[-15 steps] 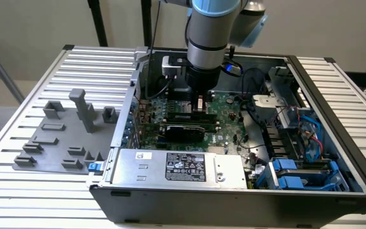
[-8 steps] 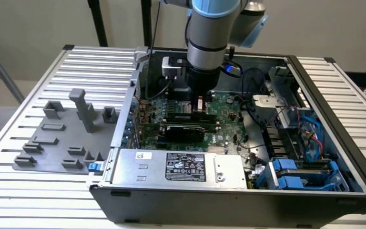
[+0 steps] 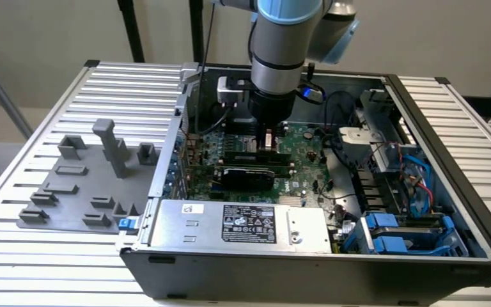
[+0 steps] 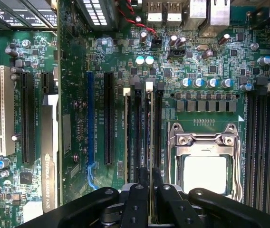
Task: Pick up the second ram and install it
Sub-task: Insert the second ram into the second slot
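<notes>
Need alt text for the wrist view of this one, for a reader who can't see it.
Looking straight down on a green motherboard, the black gripper is shut on a thin memory stick seen edge-on, standing in line with the dark memory slots. Beside them sits the square silver processor socket; long black expansion slots lie farther off.

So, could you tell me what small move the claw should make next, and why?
Probably a short, straight press downward. In the wrist view the claw is shut on the second ram, seen edge-on and lined up along a memory slot beside the processor socket; the exterior view has the claw low over the motherboard. Whether the stick is already seated I cannot tell.
</notes>
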You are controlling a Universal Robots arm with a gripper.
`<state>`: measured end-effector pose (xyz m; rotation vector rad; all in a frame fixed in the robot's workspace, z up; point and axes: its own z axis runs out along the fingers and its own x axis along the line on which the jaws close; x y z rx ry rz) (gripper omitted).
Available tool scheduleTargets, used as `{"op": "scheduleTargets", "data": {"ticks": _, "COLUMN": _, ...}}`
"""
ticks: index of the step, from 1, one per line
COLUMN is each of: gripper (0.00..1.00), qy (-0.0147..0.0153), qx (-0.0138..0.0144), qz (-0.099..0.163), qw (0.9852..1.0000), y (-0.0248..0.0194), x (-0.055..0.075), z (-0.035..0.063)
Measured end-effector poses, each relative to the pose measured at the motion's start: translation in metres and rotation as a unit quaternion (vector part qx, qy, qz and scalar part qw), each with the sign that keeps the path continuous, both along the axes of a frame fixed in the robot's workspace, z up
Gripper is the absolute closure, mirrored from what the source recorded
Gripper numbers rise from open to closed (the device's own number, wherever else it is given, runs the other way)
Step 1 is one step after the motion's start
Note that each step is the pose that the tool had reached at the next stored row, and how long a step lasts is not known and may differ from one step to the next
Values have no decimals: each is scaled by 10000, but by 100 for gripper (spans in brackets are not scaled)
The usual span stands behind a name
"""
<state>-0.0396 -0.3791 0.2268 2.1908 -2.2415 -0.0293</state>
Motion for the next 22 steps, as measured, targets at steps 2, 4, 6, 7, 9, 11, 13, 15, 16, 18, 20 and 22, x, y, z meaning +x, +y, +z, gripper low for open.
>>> {"op": "scheduleTargets", "data": {"ticks": 2, "gripper": 86, "qy": -1, "qx": 1, "qz": 0, "qw": 10000, "y": 0, "x": 0, "z": -3}}
{"op": "scheduleTargets", "data": {"ticks": 4, "gripper": 86, "qy": -1, "qx": 2, "qz": 1, "qw": 10000, "y": 0, "x": 0, "z": -9}}
{"op": "scheduleTargets", "data": {"ticks": 6, "gripper": 86, "qy": 0, "qx": 1, "qz": 0, "qw": 10000, "y": 0, "x": 0, "z": -13}}
{"op": "scheduleTargets", "data": {"ticks": 7, "gripper": 86, "qy": 0, "qx": 0, "qz": 0, "qw": 10000, "y": 0, "x": 0, "z": -15}}
{"op": "scheduleTargets", "data": {"ticks": 9, "gripper": 86, "qy": 0, "qx": 0, "qz": 1, "qw": 10000, "y": 0, "x": 0, "z": -18}}
{"op": "scheduleTargets", "data": {"ticks": 11, "gripper": 86, "qy": 0, "qx": 0, "qz": 0, "qw": 10000, "y": 0, "x": 0, "z": -22}}
{"op": "scheduleTargets", "data": {"ticks": 13, "gripper": 86, "qy": -1, "qx": 1, "qz": 1, "qw": 10000, "y": 0, "x": 0, "z": -29}}
{"op": "scheduleTargets", "data": {"ticks": 15, "gripper": 86, "qy": -1, "qx": 1, "qz": 1, "qw": 10000, "y": 0, "x": 0, "z": -32}}
{"op": "scheduleTargets", "data": {"ticks": 16, "gripper": 86, "qy": -1, "qx": 1, "qz": 1, "qw": 10000, "y": 0, "x": -1, "z": -35}}
{"op": "scheduleTargets", "data": {"ticks": 18, "gripper": 86, "qy": -1, "qx": 1, "qz": 1, "qw": 10000, "y": 0, "x": -2, "z": -40}}
{"op": "scheduleTargets", "data": {"ticks": 20, "gripper": 86, "qy": -1, "qx": 1, "qz": 1, "qw": 10000, "y": 0, "x": -5, "z": -44}}
{"op": "scheduleTargets", "data": {"ticks": 22, "gripper": 86, "qy": -1, "qx": 0, "qz": 1, "qw": 10000, "y": 0, "x": -7, "z": -49}}
